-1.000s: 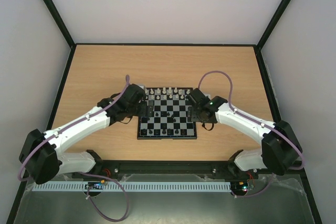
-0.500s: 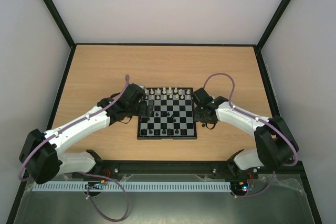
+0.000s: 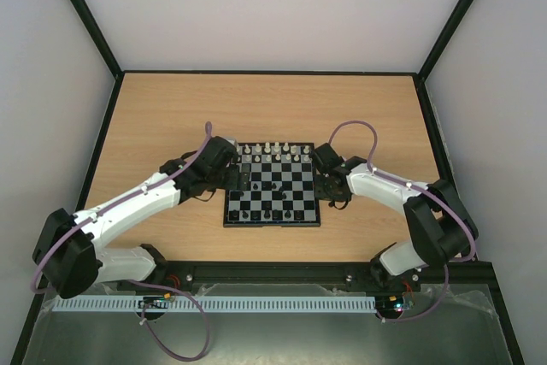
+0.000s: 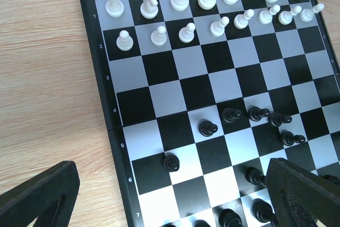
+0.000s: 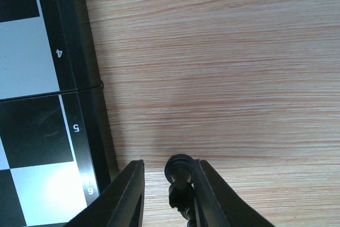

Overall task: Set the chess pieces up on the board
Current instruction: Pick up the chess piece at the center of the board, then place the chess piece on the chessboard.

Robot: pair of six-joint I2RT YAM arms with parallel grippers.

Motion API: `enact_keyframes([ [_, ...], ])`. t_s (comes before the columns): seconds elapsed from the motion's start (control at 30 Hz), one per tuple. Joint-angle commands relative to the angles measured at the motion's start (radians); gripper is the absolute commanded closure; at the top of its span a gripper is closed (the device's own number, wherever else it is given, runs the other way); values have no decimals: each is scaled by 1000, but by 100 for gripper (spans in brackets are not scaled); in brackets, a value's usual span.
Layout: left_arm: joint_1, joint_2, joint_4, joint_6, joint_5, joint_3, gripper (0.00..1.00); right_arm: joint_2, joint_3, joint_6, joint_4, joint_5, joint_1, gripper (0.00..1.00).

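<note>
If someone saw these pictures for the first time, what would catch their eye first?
Probably the board, with cream-white pieces ranked in two neat rows at its far edge while black pieces stand scattered in the middle. Next, the right gripper beside the board's right edge, over bare table, with a black piece between its fingers. The left gripper hangs open over the board.

board [image 4: 114, 126] middle rows partly filled | black pieces [image 4: 257, 114] crowd one side

Robot lab cell – white walls [image 3: 256, 6], black frame [image 3: 85, 14]
</note>
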Motion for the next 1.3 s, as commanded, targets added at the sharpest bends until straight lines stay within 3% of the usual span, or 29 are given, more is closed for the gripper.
enact_keyframes([
  [0.0, 8, 15, 6, 12, 8, 21, 1, 8, -17, -6, -20, -7, -9, 74],
  [0.37, 16, 24, 8, 13, 11, 21, 0, -40, 22, -22, -81, 17, -11, 94],
  [0.73, 19, 32, -1, 8, -4, 30, 0, -165, 111, -83, -231, -37, 52, 96],
  [1.03, 19, 37, -9, 0, -18, 43, 0, -93, 103, -34, -256, -43, 224, 94],
  [1.27, 19, 35, -13, -3, -23, 48, 0, -35, 100, -32, -252, -43, 278, 94],
])
